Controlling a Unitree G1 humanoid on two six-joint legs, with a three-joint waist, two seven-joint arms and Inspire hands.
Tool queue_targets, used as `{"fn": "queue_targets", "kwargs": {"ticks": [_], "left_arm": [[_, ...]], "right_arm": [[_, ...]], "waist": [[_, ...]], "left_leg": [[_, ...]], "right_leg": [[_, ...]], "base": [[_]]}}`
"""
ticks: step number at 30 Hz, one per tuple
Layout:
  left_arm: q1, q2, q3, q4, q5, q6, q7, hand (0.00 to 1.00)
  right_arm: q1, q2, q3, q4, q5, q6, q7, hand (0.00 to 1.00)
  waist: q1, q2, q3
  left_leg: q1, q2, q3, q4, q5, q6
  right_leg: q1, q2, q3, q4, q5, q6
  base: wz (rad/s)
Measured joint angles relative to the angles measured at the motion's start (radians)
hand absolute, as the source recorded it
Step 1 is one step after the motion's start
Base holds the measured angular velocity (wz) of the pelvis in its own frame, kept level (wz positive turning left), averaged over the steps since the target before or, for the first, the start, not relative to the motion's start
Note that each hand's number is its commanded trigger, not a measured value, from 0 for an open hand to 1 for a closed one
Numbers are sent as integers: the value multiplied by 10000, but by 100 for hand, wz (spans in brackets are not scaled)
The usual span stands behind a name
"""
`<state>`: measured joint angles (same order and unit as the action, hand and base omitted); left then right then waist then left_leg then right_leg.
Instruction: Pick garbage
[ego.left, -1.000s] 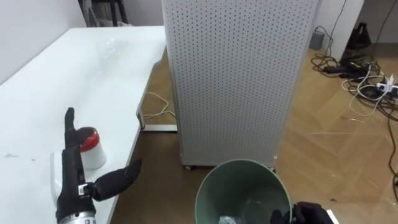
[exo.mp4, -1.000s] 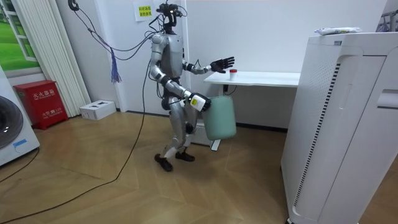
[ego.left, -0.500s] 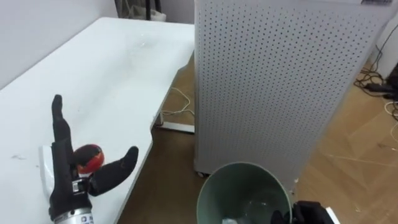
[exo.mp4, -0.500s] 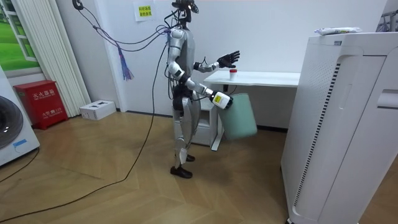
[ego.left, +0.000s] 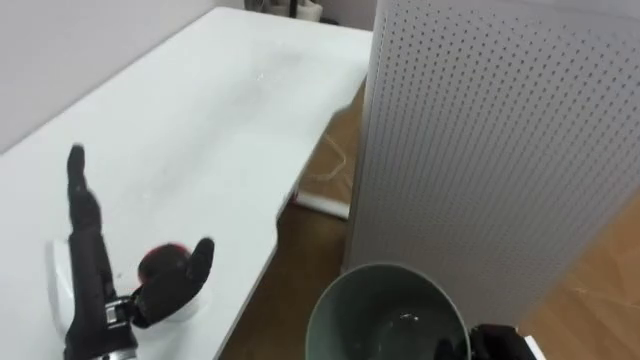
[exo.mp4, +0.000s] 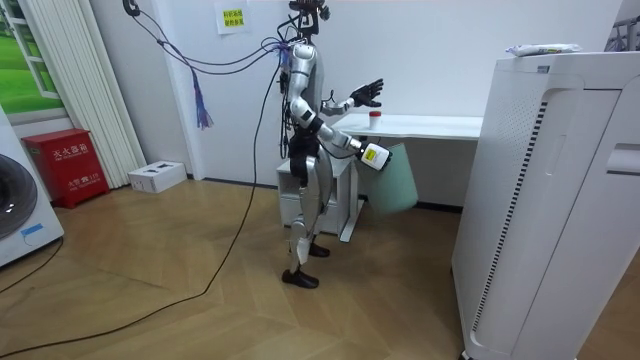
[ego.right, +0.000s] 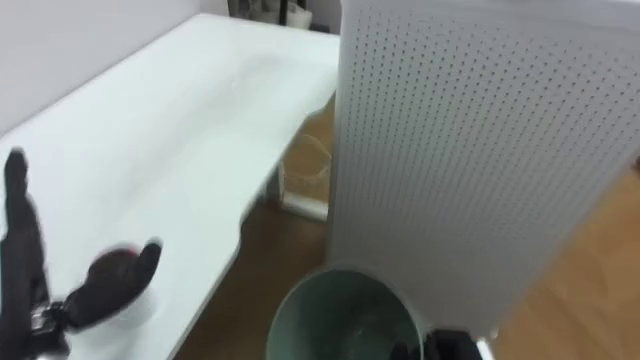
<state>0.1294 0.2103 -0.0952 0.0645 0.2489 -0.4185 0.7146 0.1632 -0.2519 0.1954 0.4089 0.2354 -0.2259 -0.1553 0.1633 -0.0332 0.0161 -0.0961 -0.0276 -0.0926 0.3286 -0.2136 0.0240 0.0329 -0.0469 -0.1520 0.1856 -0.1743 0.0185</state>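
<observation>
Here, the left hand (ego.left: 92, 288), fingers spread, hovers over a red-topped cup (ego.left: 160, 261) at 8 o'clock on the table (ego.left: 210, 120). The right hand (ego.left: 497, 342) curls round the rim of the bin (ego.left: 384, 271) at 5 o'clock.

The left hand (ego.left: 92, 270) is held up edge-on, fingers straight and together, thumb spread wide to the right, with the forearm lifted forward at chest height. The right hand (ego.left: 495, 342), on a low, bent arm, curls on the rim of the bin (ego.left: 384, 268).
</observation>
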Motion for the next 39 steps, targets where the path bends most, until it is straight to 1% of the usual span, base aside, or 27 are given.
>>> {"fn": "queue_targets", "kwargs": {"ticks": [1,3,5,9,13,23,26,29,33,39], "left_arm": [[32,0,7,1,0,0,-1,0],[118,1,13,1,2,1,-1,0],[267,1,70,2,0,2,-1,0],[298,5,148,30,0,1,1,0],[393,4,145,287,1,1,0,0],[422,3,132,476,1,1,-109,0],[429,3,123,568,-6,2,-123,0],[431,25,40,654,-20,3,-272,0],[438,23,-297,1123,-19,5,-542,0],[660,20,-493,1283,-19,17,-717,0]], "right_arm": [[16,0,12,0,0,0,97,100],[68,-11,16,1,-66,17,178,100],[139,-16,29,0,-65,17,357,100],[140,-14,131,1,-64,16,482,100],[156,-14,199,3,-64,16,625,100],[159,-4,297,5,-66,17,1210,100],[158,-5,371,4,-86,17,1298,100],[157,-6,572,4,-85,40,1415,100],[157,-6,617,32,-89,91,1571,100],[158,-8,609,60,-88,198,1549,100]], "waist": [[-5,-3,0],[-1,-13,1],[0,-46,4],[-18,-105,18],[-48,-129,33],[-58,-267,106],[-93,-282,101],[-169,-321,79],[-179,-330,78],[-263,-342,68]], "left_leg": [[79,2,-4,-128,22,-20],[143,-3,-4,-216,26,-21],[190,-14,-3,-238,25,-19],[209,-23,-7,-238,23,-16],[224,-11,-8,-207,23,-16],[242,-9,-6,-218,24,-16],[242,-12,-10,-221,23,-16],[226,-11,-20,-214,24,-16],[212,-11,-7,-209,22,-16],[218,-7,20,-206,22,-16]], "right_leg": [[14,44,-13,2,-1,-2],[29,43,-47,9,-2,-2],[45,27,-194,33,-3,-3],[58,15,-232,51,-2,-3],[35,3,-440,177,-3,-3],[40,4,-447,173,-3,-4],[41,3,-451,172,-3,-4],[39,3,-487,174,-3,-4],[19,2,-474,179,-3,-4],[18,3,-451,184,-2,-4]], "base": [[0],[-2],[-5],[-1],[0],[0],[0],[0],[0],[0]]}}
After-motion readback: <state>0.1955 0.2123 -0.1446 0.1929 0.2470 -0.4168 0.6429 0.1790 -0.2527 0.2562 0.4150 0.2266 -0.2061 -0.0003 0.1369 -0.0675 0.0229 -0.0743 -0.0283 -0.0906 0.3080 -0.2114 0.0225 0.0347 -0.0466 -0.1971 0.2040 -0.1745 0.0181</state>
